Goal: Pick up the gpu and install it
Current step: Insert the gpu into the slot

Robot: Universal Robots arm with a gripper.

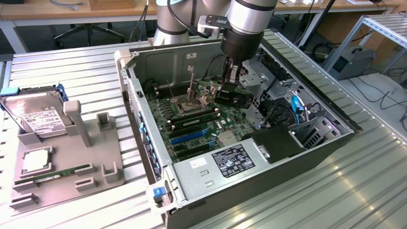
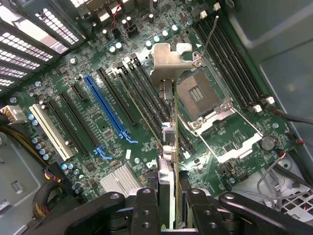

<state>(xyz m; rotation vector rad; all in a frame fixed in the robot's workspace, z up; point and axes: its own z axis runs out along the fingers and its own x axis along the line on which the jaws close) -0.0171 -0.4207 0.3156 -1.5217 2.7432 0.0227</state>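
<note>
The gpu (image 2: 168, 147) sits edge-on between the gripper (image 2: 168, 208) fingers, apparently clamped.

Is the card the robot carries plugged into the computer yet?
Not yet: the gpu hangs edge-on in the gripper above the motherboard.

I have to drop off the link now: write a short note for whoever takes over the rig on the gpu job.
Claw: shut on the gpu, held edge-on with its silver bracket leading.
Position: the arm is inside the open computer case, card hanging above the motherboard, between the blue expansion slot and the empty CPU socket.
Done: gpu picked up and brought over the board.
Left: the card is not yet seated in any slot.
Parts tray outside still holds the hard drive and memory stick.
</note>
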